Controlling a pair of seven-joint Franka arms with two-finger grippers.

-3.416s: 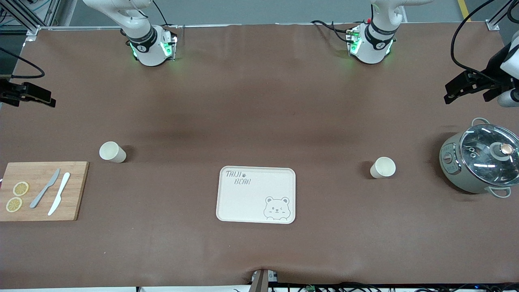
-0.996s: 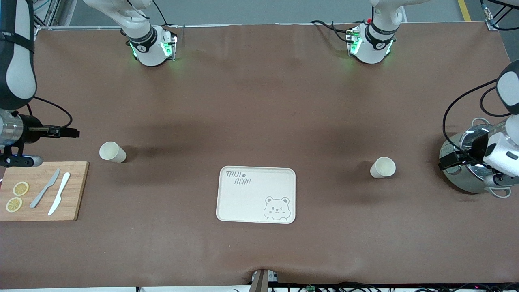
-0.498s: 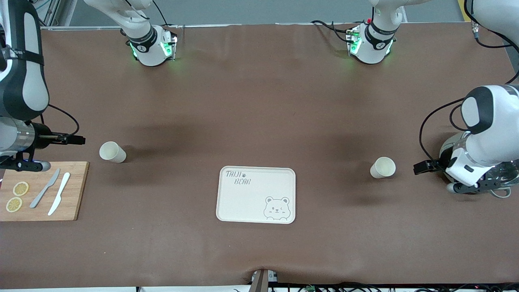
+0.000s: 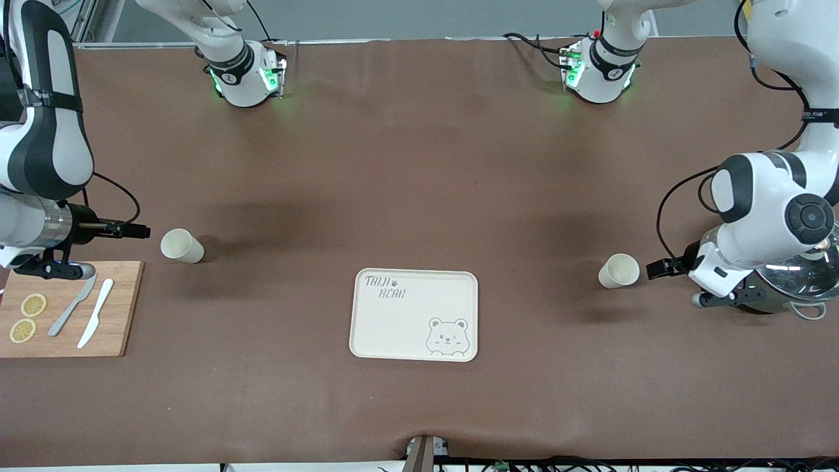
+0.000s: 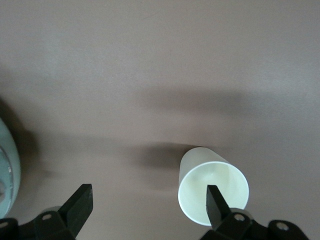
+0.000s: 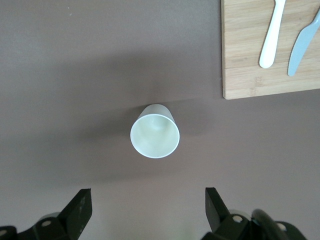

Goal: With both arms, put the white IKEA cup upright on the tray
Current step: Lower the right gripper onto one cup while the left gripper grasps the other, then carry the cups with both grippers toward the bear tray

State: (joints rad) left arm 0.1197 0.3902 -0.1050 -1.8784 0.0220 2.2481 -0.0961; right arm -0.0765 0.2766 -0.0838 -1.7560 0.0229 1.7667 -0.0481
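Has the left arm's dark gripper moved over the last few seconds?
Yes. The left gripper came down from above the grey lidded pot toward the white cup beside it.

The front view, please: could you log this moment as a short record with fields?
tray: bare, nearest the front camera
cups: two standing upright, one toward the right arm's end, one toward the left arm's end
right gripper: open, beside its cup
left gripper: open, beside its cup
cutting board: knives, lemon slices
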